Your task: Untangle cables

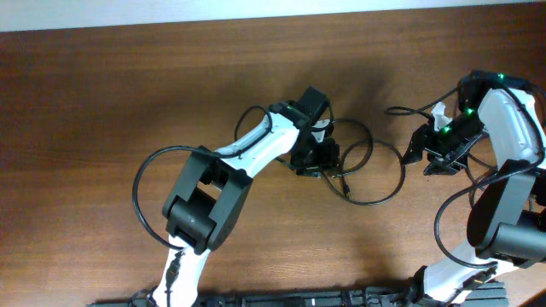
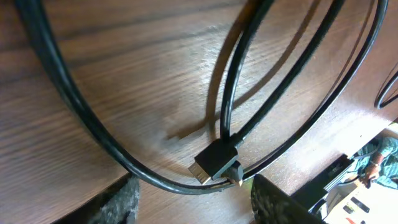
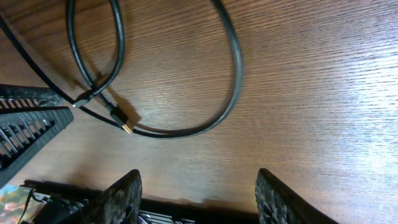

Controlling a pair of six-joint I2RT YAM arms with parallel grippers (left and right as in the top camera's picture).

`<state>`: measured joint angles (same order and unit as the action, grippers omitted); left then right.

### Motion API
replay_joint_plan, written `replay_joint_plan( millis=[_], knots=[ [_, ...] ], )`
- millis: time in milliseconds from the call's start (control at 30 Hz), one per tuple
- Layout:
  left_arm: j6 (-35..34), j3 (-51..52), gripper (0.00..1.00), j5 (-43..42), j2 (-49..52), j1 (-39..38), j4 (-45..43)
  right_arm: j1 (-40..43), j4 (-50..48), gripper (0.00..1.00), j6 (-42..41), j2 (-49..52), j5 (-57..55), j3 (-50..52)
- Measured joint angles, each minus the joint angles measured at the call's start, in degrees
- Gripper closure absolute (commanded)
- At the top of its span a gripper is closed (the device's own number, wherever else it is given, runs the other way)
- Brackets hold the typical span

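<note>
— Cables (image 2: 226, 93)?
— Looped on the wooden table (image 1: 111, 85), mid-scene, between both arms.
— Left gripper (image 2: 194, 186)?
— Fingers parted, straddling a flat black plug (image 2: 216, 163) and its cord, clamped on nothing.
— Right gripper (image 3: 199, 180)?
— Parted too, empty, hovering right of the loops; small gold-tipped plug (image 3: 126, 127) lying on the wood beyond the fingers.

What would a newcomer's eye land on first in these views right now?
Most striking is the loose tangle of black cables looping across the middle of the wooden table, with the left gripper down over it. Close up, a plug lies where strands cross, just ahead of that gripper's open jaws. The right gripper hangs open over bare wood, beside another loop.
</note>
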<state>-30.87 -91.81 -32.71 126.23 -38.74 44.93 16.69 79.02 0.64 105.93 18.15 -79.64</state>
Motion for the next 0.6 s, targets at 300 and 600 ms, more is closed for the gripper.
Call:
replay_joint_plan(
  millis=[300, 600],
  knots=[
    [3.13, 0.0, 0.11, -0.26, 0.0, -0.7, -4.07, 0.0, 0.0, 0.44, 0.0, 0.0, 0.2, 0.0],
    [38.75, 0.04, 0.08, 0.81, 0.0, -1.11, -6.27, 0.0, 0.24, 0.44, 0.04, 0.0, 0.2, 0.0]
  ],
)
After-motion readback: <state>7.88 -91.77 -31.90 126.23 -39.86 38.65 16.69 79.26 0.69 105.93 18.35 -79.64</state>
